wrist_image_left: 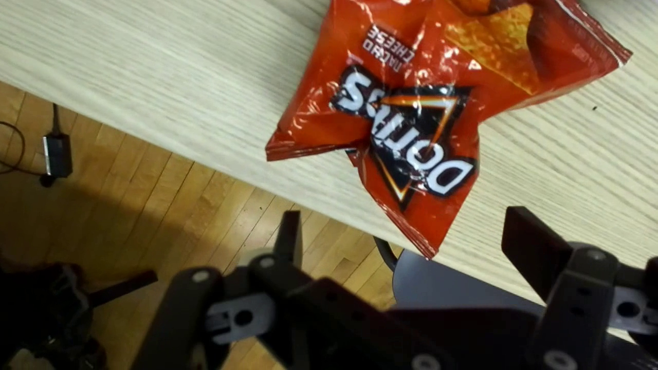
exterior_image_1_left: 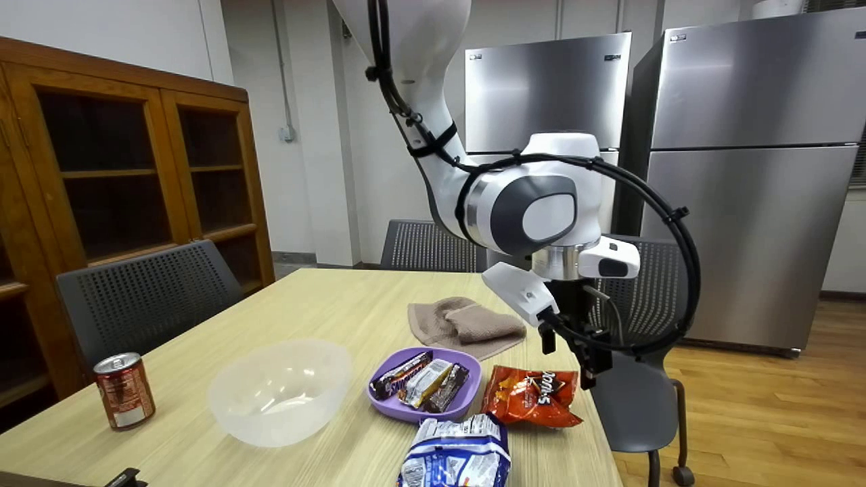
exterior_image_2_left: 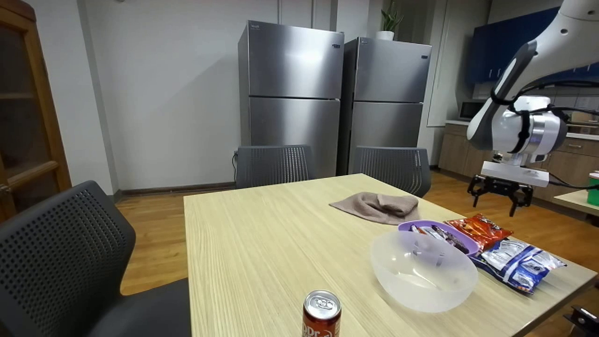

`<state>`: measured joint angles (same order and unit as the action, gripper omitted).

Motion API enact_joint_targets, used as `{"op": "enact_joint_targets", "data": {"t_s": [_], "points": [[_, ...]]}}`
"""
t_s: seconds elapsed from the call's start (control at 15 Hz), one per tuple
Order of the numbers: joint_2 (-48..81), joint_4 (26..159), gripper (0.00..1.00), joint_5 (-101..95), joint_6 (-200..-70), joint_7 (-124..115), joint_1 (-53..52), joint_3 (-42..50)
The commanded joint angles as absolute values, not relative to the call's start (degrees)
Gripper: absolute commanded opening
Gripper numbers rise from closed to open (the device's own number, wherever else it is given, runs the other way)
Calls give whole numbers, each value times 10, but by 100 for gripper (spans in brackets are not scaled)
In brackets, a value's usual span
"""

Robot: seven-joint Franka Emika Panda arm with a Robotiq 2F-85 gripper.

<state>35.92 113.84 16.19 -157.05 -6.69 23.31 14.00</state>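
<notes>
Robotiq gripper (wrist_image_left: 403,232) fingers loom closest in the wrist view, spread wide and holding nothing; these open jaws hang in the air near the edge of the wood-grain table (wrist_image_left: 128,77). Nearest to them is a red Doritos Nacho Cheese bag (wrist_image_left: 411,97), lying on the tabletop. From the wrist camera, the bag is up the frame from the jaws, one crimped corner pointing down toward the gap. In both exterior views the jaws stand higher than the bag and apart from it, so it lies below them and inward from the edge. Its long axis seems to run inward too, a crimped end facing the jaws, though crumpling makes this uncertain.

Just beside it in an exterior view are a blue-and-white snack bag (exterior_image_1_left: 453,450) and a purple bowl (exterior_image_1_left: 473,379) of candy bars (exterior_image_1_left: 425,382), one a Snickers (exterior_image_1_left: 404,374). Farther out come a brown towel (exterior_image_1_left: 467,325), a frosted bowl (exterior_image_1_left: 260,426) and a Dr Pepper can (exterior_image_2_left: 320,318).

The wrist view crops the Doritos at the top; fingertip height is hard to judge there. At its lower left, a dark shape (wrist_image_left: 46,308) is too blurred to name.
</notes>
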Motion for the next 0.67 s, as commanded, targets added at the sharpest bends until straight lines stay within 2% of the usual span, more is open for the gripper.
{"op": "enact_joint_targets", "data": {"t_s": [0.0, 0.6], "points": [[399, 1073, 100, 167, -1547, -89, 240, 131], [466, 989, 100, 164, -1513, -101, 241, 121]]}}
